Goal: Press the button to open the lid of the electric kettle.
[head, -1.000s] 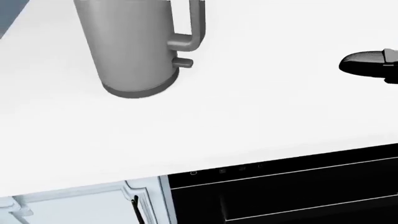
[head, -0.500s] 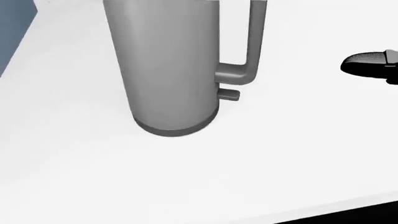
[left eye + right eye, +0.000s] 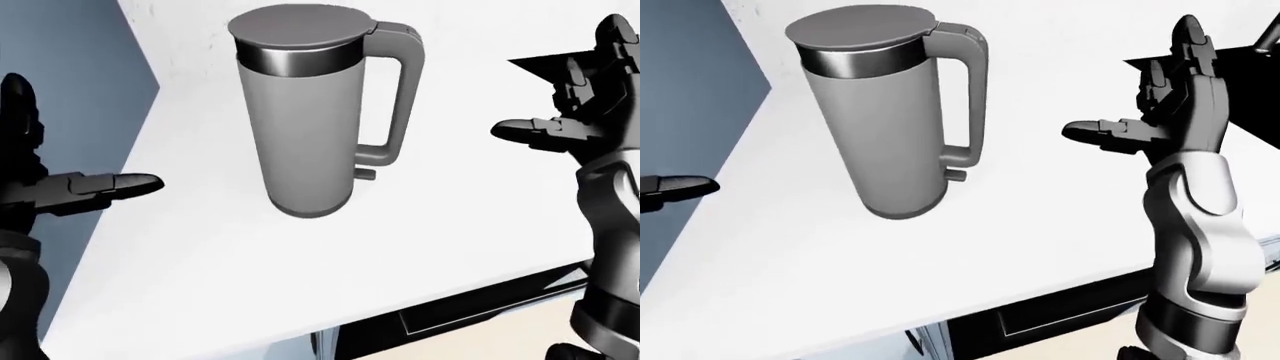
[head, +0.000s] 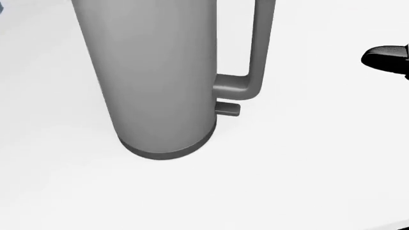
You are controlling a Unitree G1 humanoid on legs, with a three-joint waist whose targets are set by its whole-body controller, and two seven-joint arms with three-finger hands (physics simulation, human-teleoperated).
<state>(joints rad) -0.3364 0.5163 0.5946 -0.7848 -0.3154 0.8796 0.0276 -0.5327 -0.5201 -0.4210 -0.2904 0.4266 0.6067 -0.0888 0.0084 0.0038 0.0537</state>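
Observation:
A tall grey electric kettle [image 3: 305,127] stands upright on the white counter [image 3: 200,262], its lid [image 3: 298,24] closed flat and its handle [image 3: 400,90] turned to the right. At the handle's top sits the lid button area [image 3: 392,30]; a small switch tab [image 4: 227,109] juts out near the base. My left hand [image 3: 90,187] hovers open to the kettle's left, well apart from it. Off to the right my right hand [image 3: 1145,124] is raised, fingers spread open, also clear of the kettle.
The counter's left edge [image 3: 135,142] borders a blue-grey wall or floor. Below the counter's near edge lie a dark appliance front [image 3: 1060,315] and a white cabinet [image 3: 300,349]. A black surface [image 3: 540,64] shows behind my right hand.
The head view has shifted: the kettle has grown larger and slid down-left in it, and the counter's lower edge has left the picture. The right fingertip stays at the right edge.

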